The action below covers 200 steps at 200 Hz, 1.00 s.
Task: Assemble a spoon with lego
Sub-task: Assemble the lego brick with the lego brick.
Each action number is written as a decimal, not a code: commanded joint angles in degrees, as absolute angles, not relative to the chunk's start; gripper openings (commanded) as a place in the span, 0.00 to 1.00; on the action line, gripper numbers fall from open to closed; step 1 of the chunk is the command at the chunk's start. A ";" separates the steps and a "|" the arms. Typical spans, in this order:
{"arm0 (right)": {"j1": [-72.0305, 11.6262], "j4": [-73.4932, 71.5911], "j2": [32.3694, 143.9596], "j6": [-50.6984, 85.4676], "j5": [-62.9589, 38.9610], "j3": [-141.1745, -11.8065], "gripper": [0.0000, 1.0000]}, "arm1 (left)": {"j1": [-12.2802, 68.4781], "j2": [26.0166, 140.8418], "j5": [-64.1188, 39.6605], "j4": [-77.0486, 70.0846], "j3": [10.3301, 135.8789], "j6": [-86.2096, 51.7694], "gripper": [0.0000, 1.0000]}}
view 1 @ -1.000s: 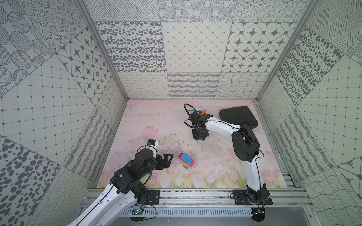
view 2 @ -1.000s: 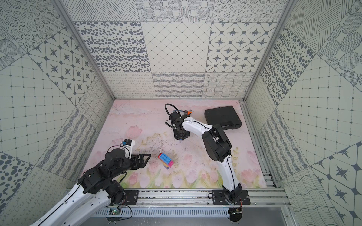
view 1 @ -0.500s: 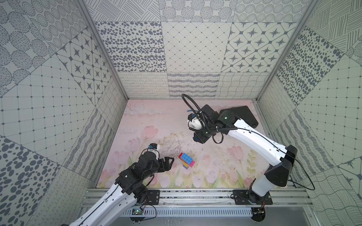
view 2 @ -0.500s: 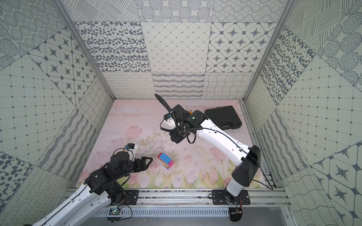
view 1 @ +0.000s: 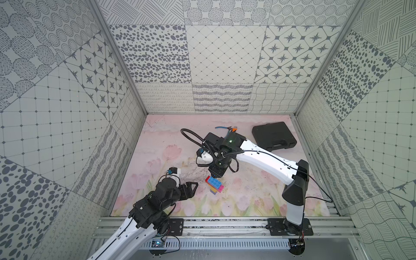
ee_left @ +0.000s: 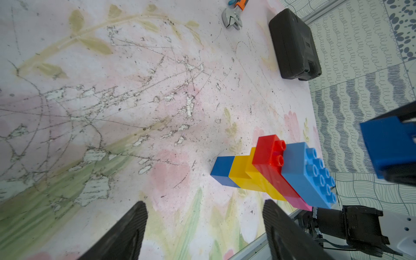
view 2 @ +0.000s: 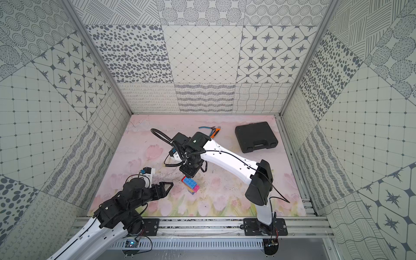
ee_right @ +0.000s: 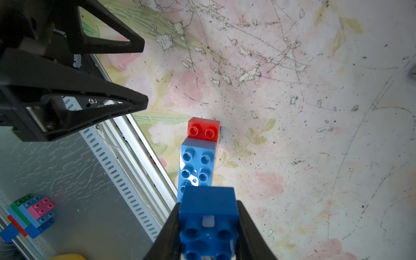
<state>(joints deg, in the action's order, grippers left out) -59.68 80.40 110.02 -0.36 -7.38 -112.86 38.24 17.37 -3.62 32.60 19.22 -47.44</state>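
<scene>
Spoon [view 1: 215,185] stands upright on the mat [view 1: 247,198], near-centre. Right gripper [ee_right: 208,203] clamps a blue brick [ee_right: 208,216] just beside its top, apart. Left gripper [ee_left: 204,209] gapes wide, empty, just left of it.

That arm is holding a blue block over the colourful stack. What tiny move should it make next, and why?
Probably ease the right gripper straight down. It is shut on the blue brick, which hangs over the bare studs of the light blue brick atop the spoon, not yet pressed on. The left gripper is open and empty beside it.
</scene>
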 commanded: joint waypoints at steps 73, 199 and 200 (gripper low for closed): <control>-60.80 81.44 111.28 12.65 -3.01 -111.56 0.26 | 38.11 15.56 -2.20 36.14 19.60 -46.77 0.83; -62.43 77.96 109.05 13.25 -6.15 -107.23 0.26 | 38.07 15.72 -2.02 36.56 19.69 -46.33 0.82; -62.41 77.91 108.97 13.22 -6.15 -107.18 0.26 | 38.06 15.73 -1.97 36.61 19.69 -46.33 0.82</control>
